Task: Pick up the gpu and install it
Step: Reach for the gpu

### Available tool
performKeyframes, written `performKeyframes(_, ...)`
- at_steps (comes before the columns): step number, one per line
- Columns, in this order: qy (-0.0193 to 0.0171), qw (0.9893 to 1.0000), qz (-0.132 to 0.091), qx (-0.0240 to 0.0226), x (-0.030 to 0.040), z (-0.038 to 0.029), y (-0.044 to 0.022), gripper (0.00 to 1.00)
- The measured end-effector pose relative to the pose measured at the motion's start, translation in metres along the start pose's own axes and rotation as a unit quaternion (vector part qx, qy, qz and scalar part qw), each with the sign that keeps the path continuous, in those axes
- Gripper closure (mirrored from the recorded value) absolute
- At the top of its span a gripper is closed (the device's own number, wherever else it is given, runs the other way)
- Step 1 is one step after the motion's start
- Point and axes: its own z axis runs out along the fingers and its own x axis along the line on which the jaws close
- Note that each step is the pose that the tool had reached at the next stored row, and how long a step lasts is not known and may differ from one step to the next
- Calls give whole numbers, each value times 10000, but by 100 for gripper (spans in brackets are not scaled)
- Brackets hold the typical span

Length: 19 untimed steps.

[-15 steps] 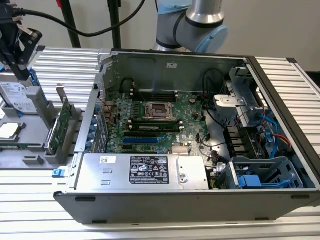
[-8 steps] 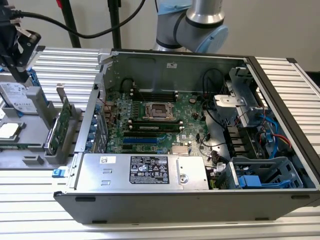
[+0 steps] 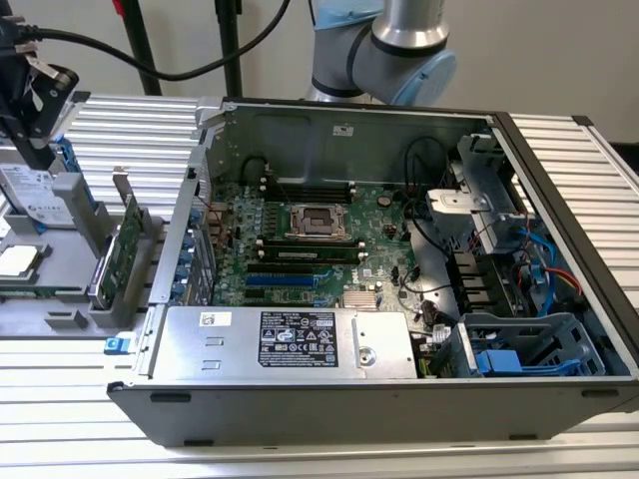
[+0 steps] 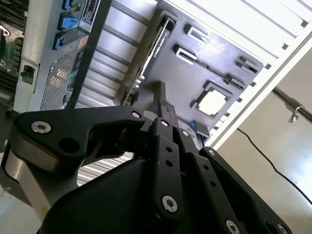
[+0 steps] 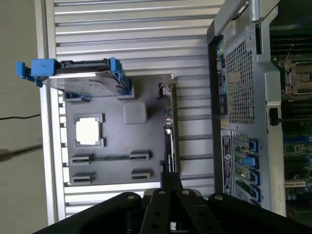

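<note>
While gripper hangs pressed together above upright gpu, hard drive near, open case just beside

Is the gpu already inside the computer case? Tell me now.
No, the gpu stands upright in the grey holder tray outside the computer case, on the exterior view's left.

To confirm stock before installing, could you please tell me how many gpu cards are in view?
1: the gpu stands on edge in the grey tray beside the open case. Others could be hidden inside.
</note>
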Motion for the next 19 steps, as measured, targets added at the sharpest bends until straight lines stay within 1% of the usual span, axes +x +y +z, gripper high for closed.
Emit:
performKeyframes(4,0,10000,0,-1,-1,-2,-25,100)
performKeyframes(10,2,10000,-32,-2,-2,-2,-31,100)
performKeyframes(19,16,9997,-262,-6,-5,-3,-37,100)
